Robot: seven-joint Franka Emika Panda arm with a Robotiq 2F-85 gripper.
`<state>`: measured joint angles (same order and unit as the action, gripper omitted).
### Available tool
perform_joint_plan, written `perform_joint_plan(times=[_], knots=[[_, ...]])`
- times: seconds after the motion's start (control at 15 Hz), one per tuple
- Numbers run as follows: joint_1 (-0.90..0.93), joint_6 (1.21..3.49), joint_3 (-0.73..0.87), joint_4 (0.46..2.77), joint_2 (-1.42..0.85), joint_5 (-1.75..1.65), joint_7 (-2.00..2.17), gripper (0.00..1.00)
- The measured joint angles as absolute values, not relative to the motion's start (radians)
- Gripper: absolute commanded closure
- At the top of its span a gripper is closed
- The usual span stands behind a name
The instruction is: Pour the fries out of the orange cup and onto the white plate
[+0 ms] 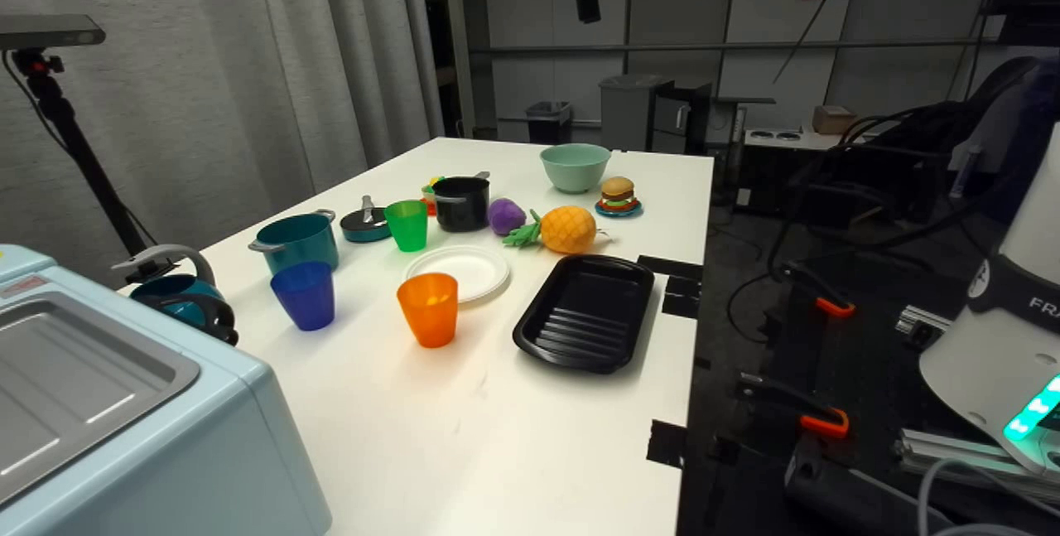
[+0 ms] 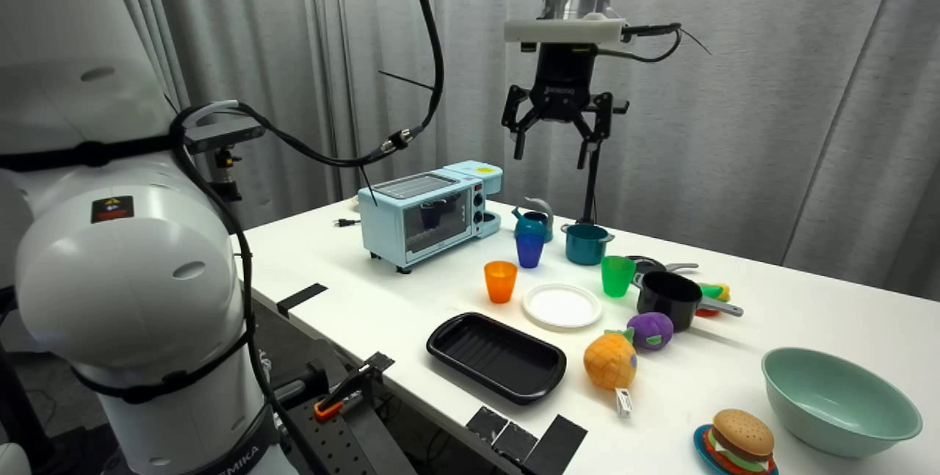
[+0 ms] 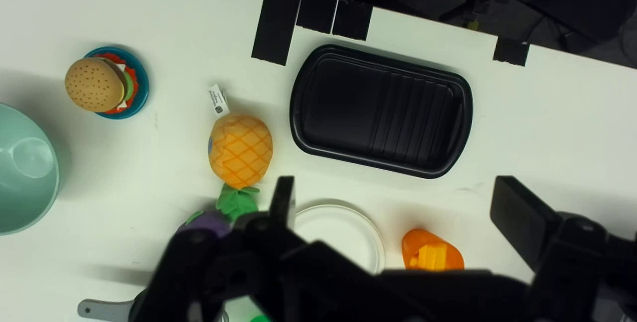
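Note:
The orange cup [image 1: 429, 314] stands upright on the white table, beside the white plate [image 1: 469, 269]. Both also show in an exterior view, the cup [image 2: 501, 283] and the plate [image 2: 562, 305]. In the wrist view the yellow fries [image 3: 432, 257] lie inside the orange cup [image 3: 415, 240], whose lower part is hidden by the gripper body. The white plate [image 3: 343, 230] is bare where visible and partly covered by the gripper. My gripper [image 2: 551, 155] is open and empty, high above the table. Its spread fingers also show in the wrist view [image 3: 395, 185].
A black ridged tray [image 2: 496, 357] lies near the table edge. The blue cup [image 2: 529, 249] and green cup [image 2: 617, 276] flank the orange cup and plate. Pots, a toy pineapple [image 2: 610, 361], eggplant [image 2: 651, 330], burger [image 2: 742, 434], bowl [image 2: 837, 405] and toaster oven [image 2: 418, 218] stand around.

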<state>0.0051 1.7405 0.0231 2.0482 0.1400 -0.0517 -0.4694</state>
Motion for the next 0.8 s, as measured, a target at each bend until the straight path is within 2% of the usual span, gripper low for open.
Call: perform_joint_plan(times=[0.33,0.8], knots=[[0.066,1.887,-0.051,2.014,0.024,-0.028,-0.445,0.0],[0.179,2.016,-0.181,1.79,-0.303,-0.022,-0.347,0.0]])
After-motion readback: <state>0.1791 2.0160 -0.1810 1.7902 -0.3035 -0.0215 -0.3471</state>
